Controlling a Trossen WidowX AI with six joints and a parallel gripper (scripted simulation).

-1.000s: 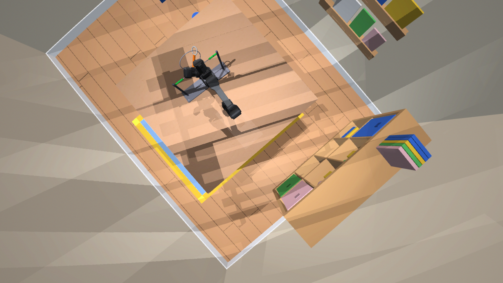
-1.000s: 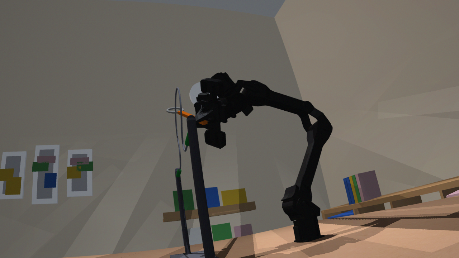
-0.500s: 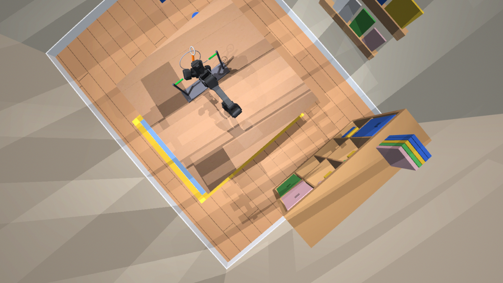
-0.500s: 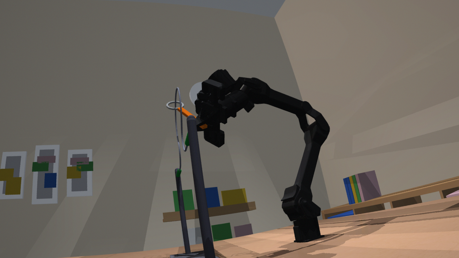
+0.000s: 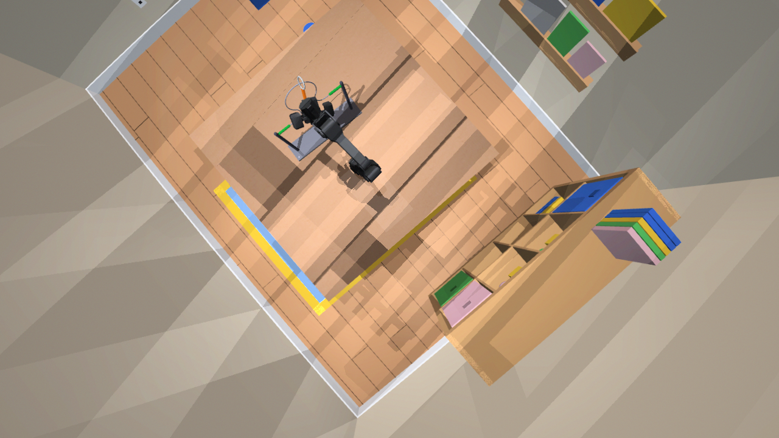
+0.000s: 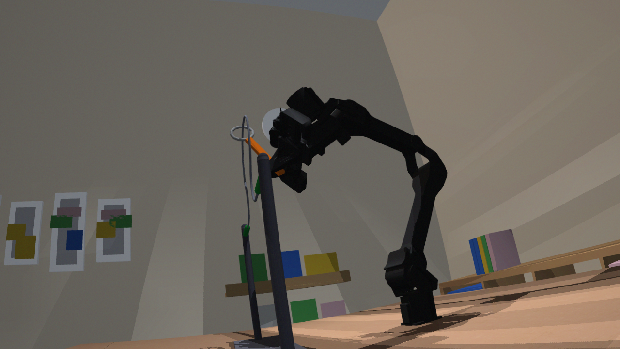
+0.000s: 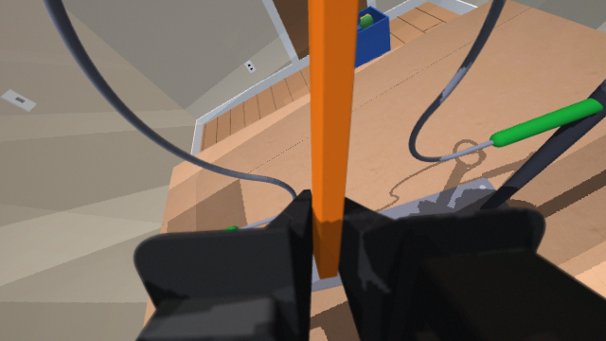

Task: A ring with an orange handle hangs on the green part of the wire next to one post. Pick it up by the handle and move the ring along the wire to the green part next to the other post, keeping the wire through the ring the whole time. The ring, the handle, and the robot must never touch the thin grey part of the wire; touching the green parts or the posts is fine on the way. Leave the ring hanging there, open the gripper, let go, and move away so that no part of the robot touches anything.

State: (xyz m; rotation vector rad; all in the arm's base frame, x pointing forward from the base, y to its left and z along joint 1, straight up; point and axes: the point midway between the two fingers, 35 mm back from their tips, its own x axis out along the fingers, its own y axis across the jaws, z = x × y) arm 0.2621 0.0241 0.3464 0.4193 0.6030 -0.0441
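Pincer [image 5: 305, 100] [image 6: 272, 162] [image 7: 315, 196] shut on handle [image 5: 303, 94] [image 6: 256, 147] [image 7: 331, 118]; ring [image 5: 297, 79] [image 6: 231, 133] was mid-wire, toward worktop's [image 5: 348, 38] [image 6: 511, 312] [image 7: 388, 114] upper-left edge in top view. Pickup looked done; remaining travel, hanging, release, retreat were left.

From my station I see an arm [image 5: 348, 149] [image 6: 388, 130] that is black nearly all over, its slim, smooth links joined by chunkier, rounded housings, with a squared block and a thin flat plate at its foot. At its end, my gripper [image 5: 304, 98] [image 6: 273, 164] [image 7: 315, 196] is the same matte black, its two fingers tapering to narrow tips from broad side plates with rounded corners, and I make out no markings in these dim views.
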